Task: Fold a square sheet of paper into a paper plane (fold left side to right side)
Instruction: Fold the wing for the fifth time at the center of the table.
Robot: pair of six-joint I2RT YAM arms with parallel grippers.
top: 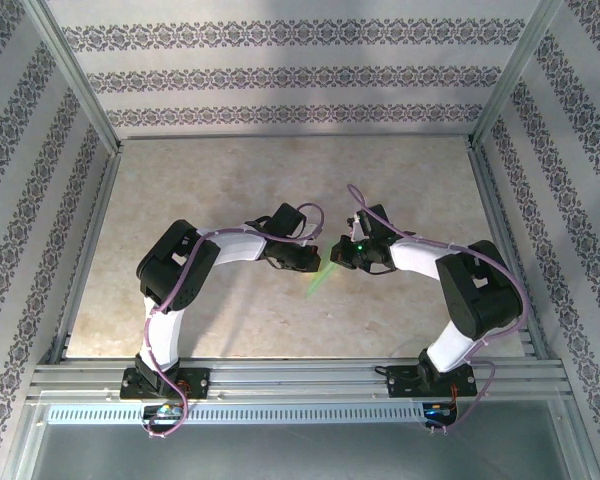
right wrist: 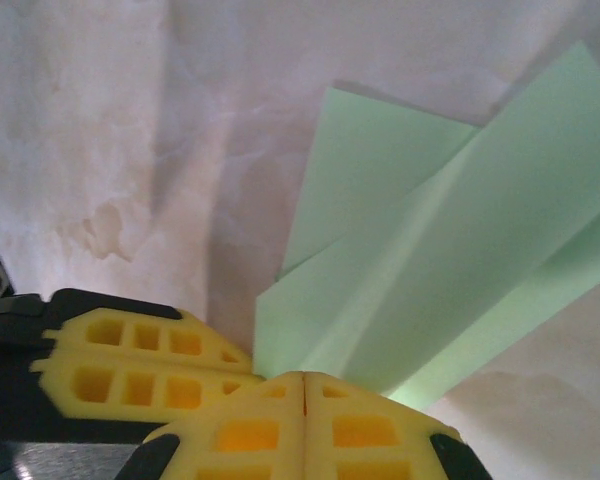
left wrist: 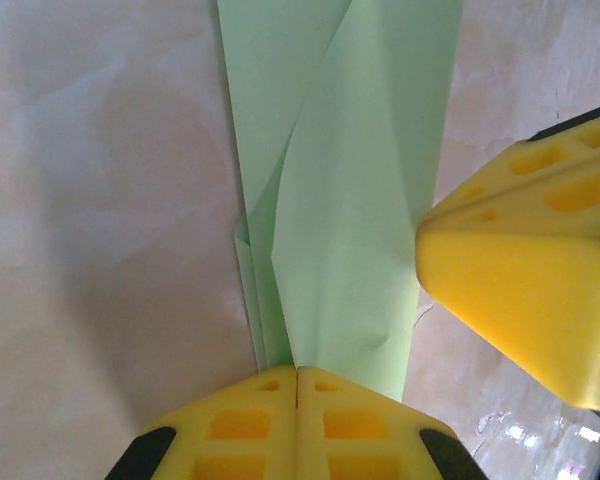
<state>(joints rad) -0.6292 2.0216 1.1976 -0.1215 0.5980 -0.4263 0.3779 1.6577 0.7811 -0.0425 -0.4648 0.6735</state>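
The left arm [top: 180,268] and right arm [top: 472,290] share one build: bulky black joint housings, smooth white link shells, and thin lilac cables [top: 148,340] looping alongside. A small green light [top: 360,243] glows on the right wrist. The left claw [left wrist: 298,372] and right claw [right wrist: 303,377] have yellow moulded fingers [left wrist: 238,428], pocketed with square holes, on black mounts

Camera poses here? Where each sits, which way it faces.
Top: above and behind, looking down on the table; left arm and right arm show.
Left wrist: looks along the shut left hand at the paper; right hand shows at right.
Right wrist: looks along the shut right hand at the paper; left hand at left.
Shared: both wrist views hold the paper and both hands.
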